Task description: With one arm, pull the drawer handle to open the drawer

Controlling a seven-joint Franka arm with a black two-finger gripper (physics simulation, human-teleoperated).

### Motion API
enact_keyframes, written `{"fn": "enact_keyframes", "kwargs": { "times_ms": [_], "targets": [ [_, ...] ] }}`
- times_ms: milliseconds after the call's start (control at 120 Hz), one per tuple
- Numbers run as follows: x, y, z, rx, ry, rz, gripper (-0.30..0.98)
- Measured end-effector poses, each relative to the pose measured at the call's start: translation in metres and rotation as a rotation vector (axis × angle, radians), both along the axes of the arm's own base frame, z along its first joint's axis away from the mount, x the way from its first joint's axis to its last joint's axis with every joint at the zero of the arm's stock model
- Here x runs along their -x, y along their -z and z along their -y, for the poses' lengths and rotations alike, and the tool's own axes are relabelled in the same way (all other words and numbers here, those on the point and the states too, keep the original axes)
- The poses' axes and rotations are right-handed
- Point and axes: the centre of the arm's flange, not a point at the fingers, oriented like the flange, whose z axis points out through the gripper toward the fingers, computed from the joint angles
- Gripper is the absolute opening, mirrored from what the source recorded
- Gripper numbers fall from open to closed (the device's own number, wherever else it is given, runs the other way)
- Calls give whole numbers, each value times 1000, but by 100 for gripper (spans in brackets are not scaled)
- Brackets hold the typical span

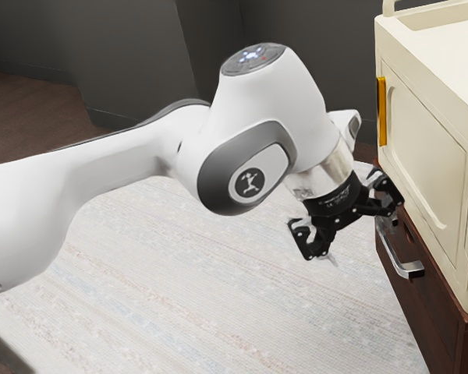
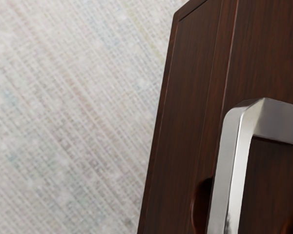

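Drawer handle [image 1: 409,269], one: silver metal, squared bar with a bent end, mounted on the front of a dark brown wooden cabinet [image 1: 430,319], toward the exterior view's right. In my wrist view it stands out from the wood grain, its long bar and one bent-back end in sight, glossy where light catches it.

Hand [image 1: 359,240], one, black, two-fingered: open, the fingers [image 1: 307,238] spread well apart with nothing gripped between them. I have it tilted downward at the end of my white and grey arm [image 1: 249,109]. One finger is near the handle, overlapping its upper part from the exterior camera; whether they touch, I cannot tell. The other is farther out, over the rug [image 1: 210,273].

Cabinet detail: a rounded hollow [image 2: 202,204] in the wood, close beside the handle's bar.

Cream cabinet [image 1: 444,86], one: directly above the brown one, with a recessed panel in its side and an upright yellow handle [image 1: 382,111].

Rug: pale, woven, faintly streaked with colour, beneath my arm. Brown floor [image 1: 31,117] beyond it, along dark grey walls [image 1: 132,54].
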Motion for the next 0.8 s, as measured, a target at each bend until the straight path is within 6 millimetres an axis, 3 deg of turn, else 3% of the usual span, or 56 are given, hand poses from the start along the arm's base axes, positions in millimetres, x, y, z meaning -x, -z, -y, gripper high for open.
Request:
{"fn": "enact_keyframes", "kwargs": {
  "times_ms": [333,800],
  "targets": [
    [1,13,-6,30,-35,26,69],
    [4,26,1,32,-9,20,68]
  ]
}}
